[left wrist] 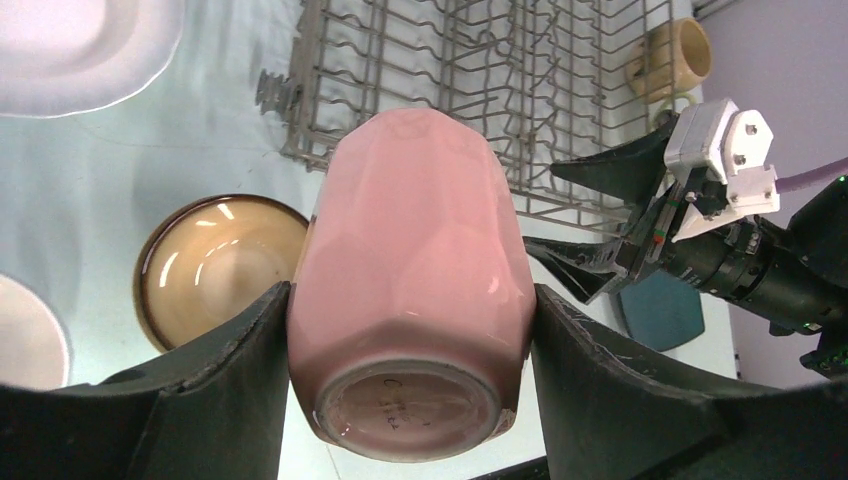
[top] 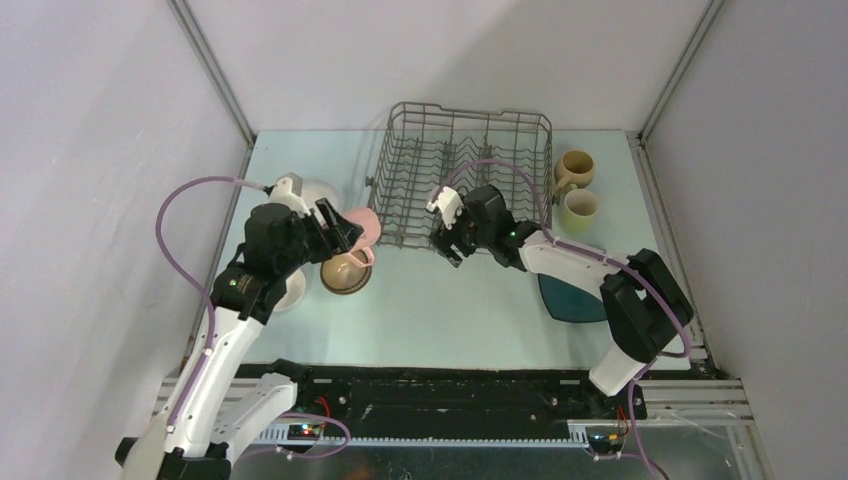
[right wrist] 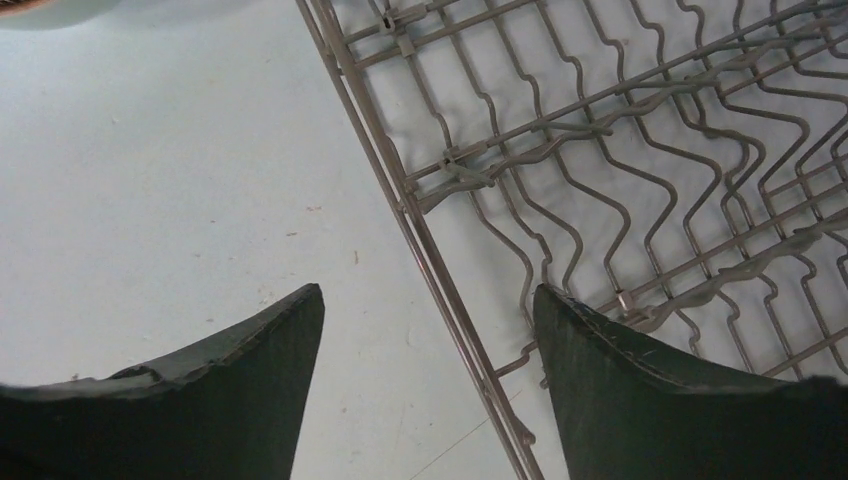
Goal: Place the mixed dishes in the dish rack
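While the overhead view takes in the whole table (top: 440,320), the dish rack (top: 395,175) stands at far centre. To its right and apart from it stand a tan mug (top: 573,168) and, nearer, a light-green mug (top: 580,207). A teal plate (top: 568,298) lies nearer still, partly under the right arm. Left of the rack a brown bowl (top: 345,273) sits upright on the table. A white dish (top: 318,190) lies behind the left arm and a second white dish (top: 287,292) is partly hidden beneath it. The left gripper (top: 347,230) grasps the pink mug (top: 367,223) just left of the rack's near-left corner, over the brown bowl's far edge. The right gripper (top: 447,248) hangs at the rack's near edge, across from the mug.

Left wrist view: the pink mug lies on its side, clamped on its faceted wall between both fingers (left wrist: 200,390). Its base faces the camera and its mouth points toward the rack. The glaze is glossy; the marking on the base is illegible. The right gripper stands close to the mug's right.

Right wrist view: the fingers (right wrist: 240,380) are spread, with nothing grasped. The rack's grey edge wire runs between them; contact cannot be determined.
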Tool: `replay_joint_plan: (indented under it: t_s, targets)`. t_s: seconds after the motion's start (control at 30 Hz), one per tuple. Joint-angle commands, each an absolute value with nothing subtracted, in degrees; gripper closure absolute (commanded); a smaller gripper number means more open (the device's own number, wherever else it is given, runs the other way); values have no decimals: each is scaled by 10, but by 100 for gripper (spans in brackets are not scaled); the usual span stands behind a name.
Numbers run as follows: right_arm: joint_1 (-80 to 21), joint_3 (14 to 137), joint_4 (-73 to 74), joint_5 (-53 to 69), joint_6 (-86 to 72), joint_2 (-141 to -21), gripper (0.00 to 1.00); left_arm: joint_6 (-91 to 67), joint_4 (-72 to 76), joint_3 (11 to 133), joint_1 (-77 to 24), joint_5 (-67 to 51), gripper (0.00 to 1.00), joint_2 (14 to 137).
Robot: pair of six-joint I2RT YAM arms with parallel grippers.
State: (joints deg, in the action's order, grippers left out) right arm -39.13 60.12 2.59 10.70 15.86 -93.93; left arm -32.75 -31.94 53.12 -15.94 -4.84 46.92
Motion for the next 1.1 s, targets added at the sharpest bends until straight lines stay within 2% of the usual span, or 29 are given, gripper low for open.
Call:
replay_joint_plan:
  t_s: [0.0,0.07,0.17,0.2,0.27,0.37,0.5,0.93,1.07]
  targets:
    - [-392,623,20,98,202,-976,23,-314,-290,567,-155,-11,100,445]
    - [-389,623,22,107,208,-983,32,-313,-295,561,-155,-6,100,438]
    - [-386,623,35,114,217,-984,52,-311,-299,556,-155,-7,100,435]
    - [-385,623,47,106,219,-980,63,-311,-301,555,-155,-9,100,434]
    - [-382,616,56,99,221,-972,74,-310,-300,550,-155,-15,100,434]
    - [-376,589,49,97,216,-950,81,-311,-292,535,-155,-24,100,432]
    - [-369,572,50,93,206,-929,99,-320,-277,521,-155,-35,100,440]
    - [-387,500,99,15,186,-835,100,-408,-170,489,-155,-137,100,494]
    - [-391,484,122,13,176,-808,100,-429,-147,516,-158,-134,100,542]
